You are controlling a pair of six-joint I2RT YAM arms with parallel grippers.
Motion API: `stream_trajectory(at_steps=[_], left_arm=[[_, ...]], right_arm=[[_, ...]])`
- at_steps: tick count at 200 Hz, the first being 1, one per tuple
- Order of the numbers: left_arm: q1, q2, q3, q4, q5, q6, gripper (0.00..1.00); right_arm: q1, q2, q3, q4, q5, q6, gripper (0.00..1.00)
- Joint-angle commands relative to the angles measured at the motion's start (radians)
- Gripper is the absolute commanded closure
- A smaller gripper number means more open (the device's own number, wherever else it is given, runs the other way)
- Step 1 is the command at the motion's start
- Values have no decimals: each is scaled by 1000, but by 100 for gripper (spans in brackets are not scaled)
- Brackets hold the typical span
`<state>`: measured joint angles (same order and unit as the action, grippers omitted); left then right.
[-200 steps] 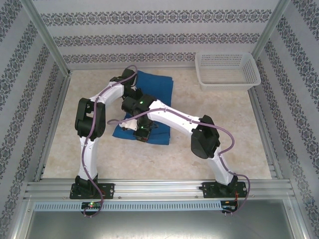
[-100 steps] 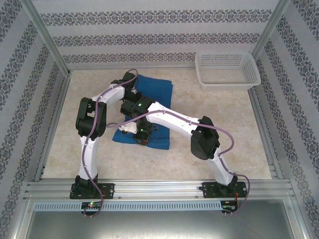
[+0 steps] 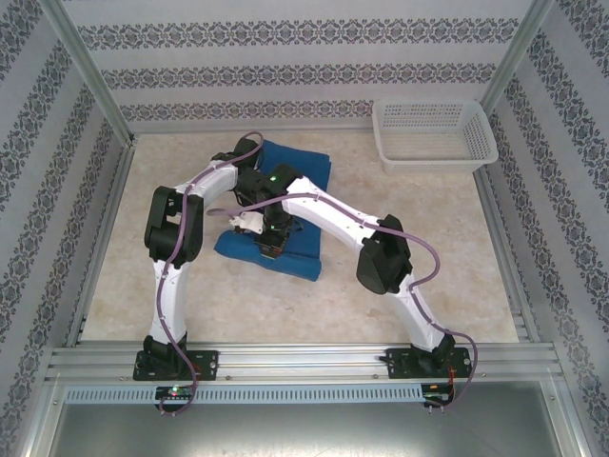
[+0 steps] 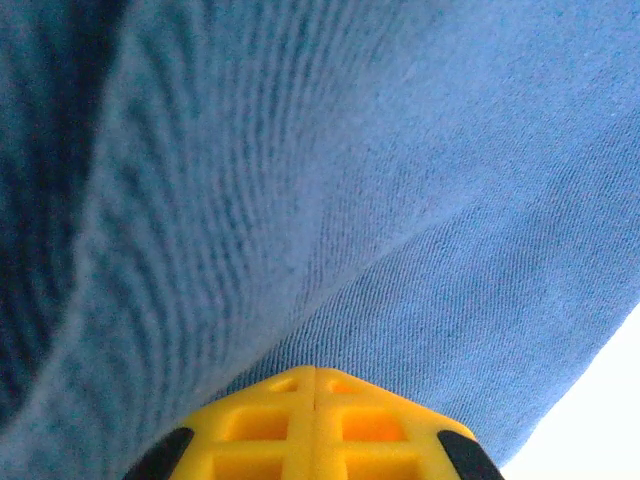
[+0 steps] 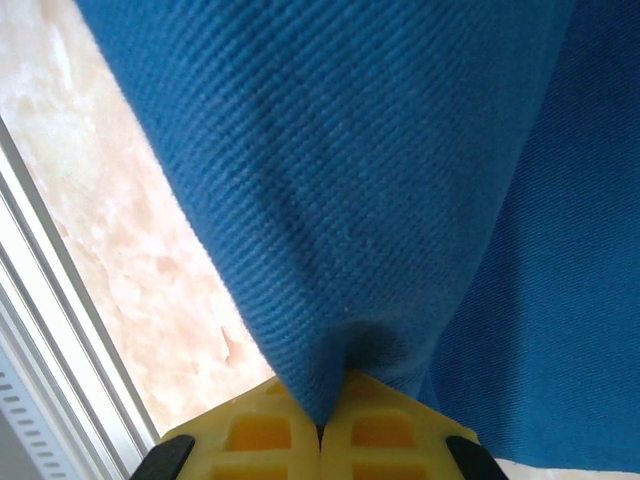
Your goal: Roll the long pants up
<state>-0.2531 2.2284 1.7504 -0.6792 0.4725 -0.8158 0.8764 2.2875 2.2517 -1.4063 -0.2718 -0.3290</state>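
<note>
Yellow plastic fingers (image 5: 265,430) of my right gripper (image 5: 320,425) are pressed together, and between their tips they pinch a fold of the long pants (image 5: 400,150). From this pinch the royal-blue cloth spreads away like a tent. The weave is very close to my camera. To one side of the cloth I see the beige, marble-looking table (image 5: 150,260), and beyond it a pale metal rail (image 5: 50,330).

My left gripper (image 4: 315,375) is also closed: its two yellow fingers (image 4: 265,425) meet with no gap between them. The blue cloth lies right at their tips, and a soft ridge of it runs away from them. I cannot tell whether any cloth is caught between these fingers. A small white corner shows past the edge of the cloth.

From above, the long pants (image 3: 306,169) are a narrow folded bundle on the table (image 3: 428,238), left of the middle. The bundle reaches from near the back wall toward the centre. Both my arms bend over this bundle and the left wrist is above its far part, the right one above its near part, so they hide much of it. A white basket (image 3: 433,133) stands in the far right corner, well apart from the pants. Patterned walls (image 3: 285,76) close the table on three sides.
</note>
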Motion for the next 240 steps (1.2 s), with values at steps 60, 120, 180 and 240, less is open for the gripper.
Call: stream_trajectory(at_steps=[60,120,180,240], left_arm=[[9,31,12,-2,16,8,100],[14,-1,41,-69,-23,59,100],[18,14,94,-86,0,69,100],[20,5,89,-81,10,66,100]], right_arm=[[-31,100,-8,60,-42,-33,100],[-36,119,-4,72,-59,-24,100],[54,-10,-92,45,-49,27,100],[167,-94,-184,36,-19,100,100]])
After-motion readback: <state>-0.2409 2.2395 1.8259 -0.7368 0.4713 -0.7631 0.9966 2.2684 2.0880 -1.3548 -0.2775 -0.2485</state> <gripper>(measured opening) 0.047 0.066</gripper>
